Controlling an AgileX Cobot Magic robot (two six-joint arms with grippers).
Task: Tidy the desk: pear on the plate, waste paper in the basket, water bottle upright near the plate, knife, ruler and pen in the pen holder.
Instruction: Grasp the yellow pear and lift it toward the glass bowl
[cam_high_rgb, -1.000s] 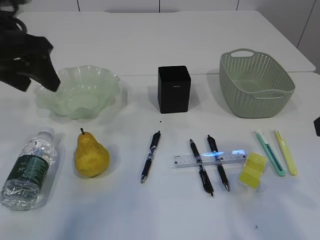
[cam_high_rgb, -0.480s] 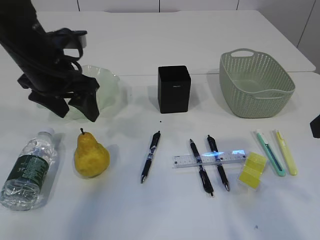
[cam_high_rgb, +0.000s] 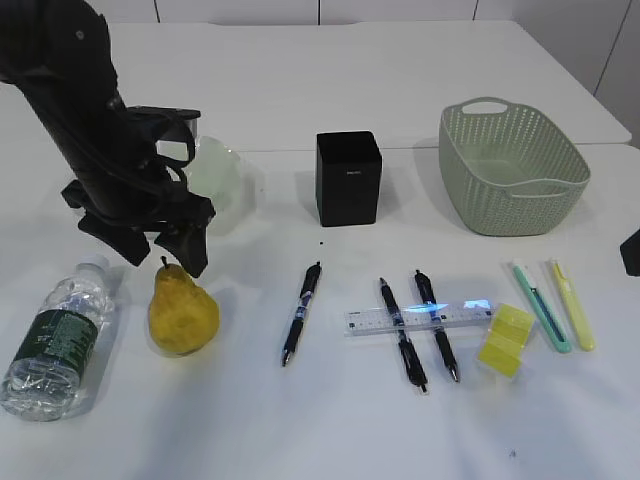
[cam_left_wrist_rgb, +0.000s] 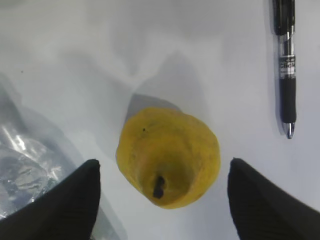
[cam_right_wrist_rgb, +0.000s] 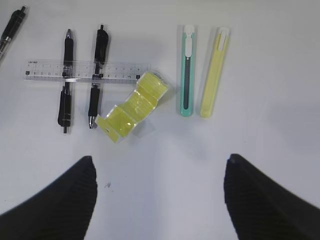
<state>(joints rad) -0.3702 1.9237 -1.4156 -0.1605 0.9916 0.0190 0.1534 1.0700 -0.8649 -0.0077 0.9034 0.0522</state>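
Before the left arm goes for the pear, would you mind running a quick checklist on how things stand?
1. Left gripper open: ok, both fingers spread wide.
2. Pear centred between the fingers: ok, stem end facing the wrist camera.
3. Gripper not yet touching the pear: ok, gaps show on both sides.
4. Bottle clear of the grasp: cannot tell, it lies close beside the left finger.
5. Plate free to receive the pear: cannot tell, the arm hides most of it.
6. Right gripper out of the way: ok, open, off to the right of the yellow paper.
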